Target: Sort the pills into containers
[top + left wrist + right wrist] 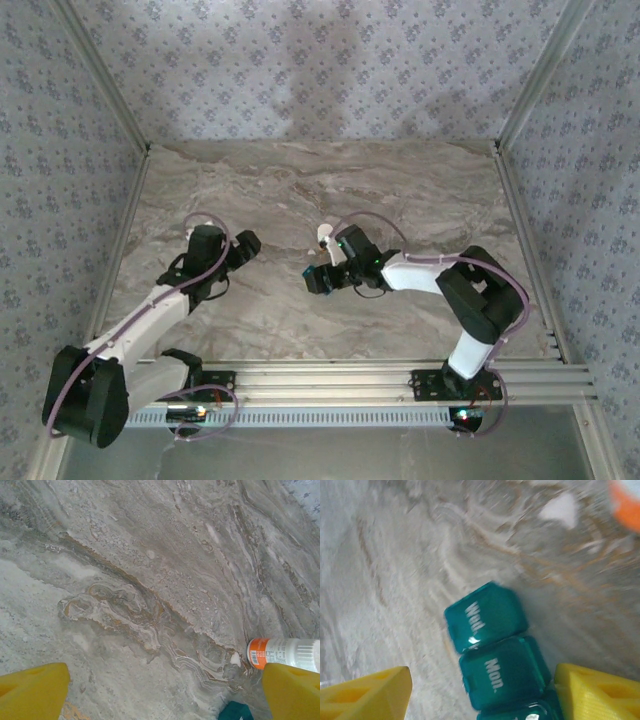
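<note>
The containers (492, 645) are a teal strip lying on the marble, with its lids marked "Wed." and "Mon." both down. My right gripper (482, 682) stands open astride the strip. Its right finger (597, 690) is against the strip's side and its left finger (370, 692) is well apart from it. A white pill (560, 507) lies beyond the strip, near the bottle's orange band. From above, the right gripper (320, 275) is over the containers (316, 281) at mid-table. My left gripper (165, 680) is open over bare marble, with the pill (235, 659) and a corner of the containers (235, 712) to its right.
A small white bottle (287, 652) with an orange band stands upright just behind the strip, and from above the bottle (325, 237) is next to the right wrist. Metal rails border the marble table (300, 180), and patterned walls enclose it.
</note>
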### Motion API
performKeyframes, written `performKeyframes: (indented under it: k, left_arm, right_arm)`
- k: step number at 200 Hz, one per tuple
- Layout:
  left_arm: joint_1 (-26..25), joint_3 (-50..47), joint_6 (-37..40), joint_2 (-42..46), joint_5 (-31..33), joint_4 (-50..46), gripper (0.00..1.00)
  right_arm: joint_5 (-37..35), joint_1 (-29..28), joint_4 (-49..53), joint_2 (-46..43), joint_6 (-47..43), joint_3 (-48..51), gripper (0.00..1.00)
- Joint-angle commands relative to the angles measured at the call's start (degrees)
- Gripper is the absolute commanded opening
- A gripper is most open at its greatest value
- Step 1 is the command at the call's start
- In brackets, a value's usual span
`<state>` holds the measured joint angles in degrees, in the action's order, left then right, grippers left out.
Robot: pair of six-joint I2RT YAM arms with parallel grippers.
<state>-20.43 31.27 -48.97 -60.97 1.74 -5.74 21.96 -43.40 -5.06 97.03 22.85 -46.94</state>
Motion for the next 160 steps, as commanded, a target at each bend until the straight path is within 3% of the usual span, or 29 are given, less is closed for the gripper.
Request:
performKeyframes:
  k: [1, 19, 67, 160]
  left_arm:
    - [-0.32, 0.98, -0.28, -1.44, -0.93, 2.04, 0.98]
    - [-0.32, 1.54, -0.94, -2.45, -2.19, 2.73, 0.98]
    - [-0.36, 2.65, -3.77, -2.59, -3.50, 2.57, 0.98]
    - [-0.32, 2.13, -5.39, 0.02, -0.25, 0.28, 0.98]
  right_arm:
    - [1.00, -2.59, 4.08, -2.70, -1.84, 0.73, 0.77]
    - [-2.01, -3.43, 6.32, -4.02, -2.46, 1.09, 0.78]
    - [-19.12, -4.43, 17.23, -4.98, 0.67, -2.67, 0.79]
    - [-29.00, -12.74, 22.52, 2.21, 5.35, -11.21, 0.74]
